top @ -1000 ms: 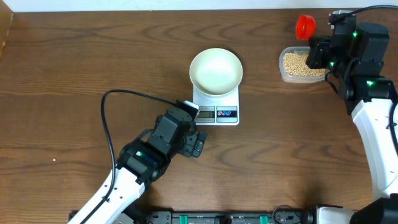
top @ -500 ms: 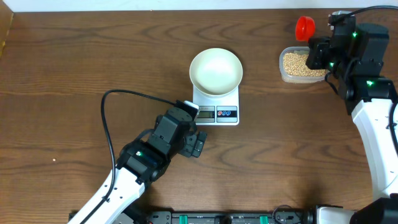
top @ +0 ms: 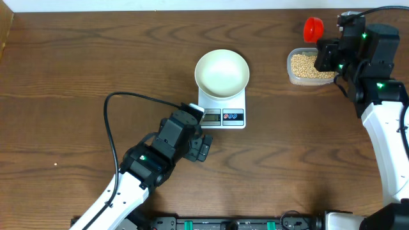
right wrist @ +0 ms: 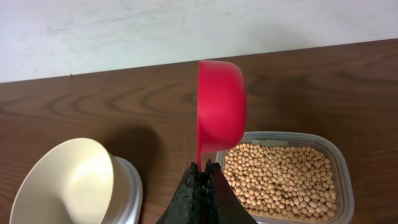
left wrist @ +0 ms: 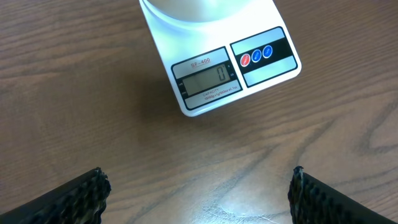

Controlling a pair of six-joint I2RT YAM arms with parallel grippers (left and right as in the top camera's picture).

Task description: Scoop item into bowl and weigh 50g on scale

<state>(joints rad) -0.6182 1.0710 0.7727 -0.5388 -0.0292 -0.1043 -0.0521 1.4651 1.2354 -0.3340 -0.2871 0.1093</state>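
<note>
The brown wooden desk (top: 64,76) carries everything. The left arm (top: 153,156) reaches in from the near edge, trailed by a black cable (top: 112,121), and the right arm (top: 383,108) stands at the far right. The left jaws are released, their two dark fingers (left wrist: 81,196) spread wide over bare wood. Just ahead of them lies the white scale (top: 222,104), its front edge turned toward them. The white bowl (top: 222,72) sits on the scale's far part, beyond the display as seen from the left jaws. Seen from the right jaws, the bowl is off to the left. A clear plastic tub (right wrist: 286,135) sits to the right of the right jaws. These are clenched on the handle of a red scoop (right wrist: 221,109), whose cup stands up on edge above the tub's left end. Whether anything is in the cup cannot be told. The beans (right wrist: 280,180) lie in a loose layer inside the tub. The scale's display (left wrist: 208,78) reads 0, with the round buttons (left wrist: 256,56) beside it.
</note>
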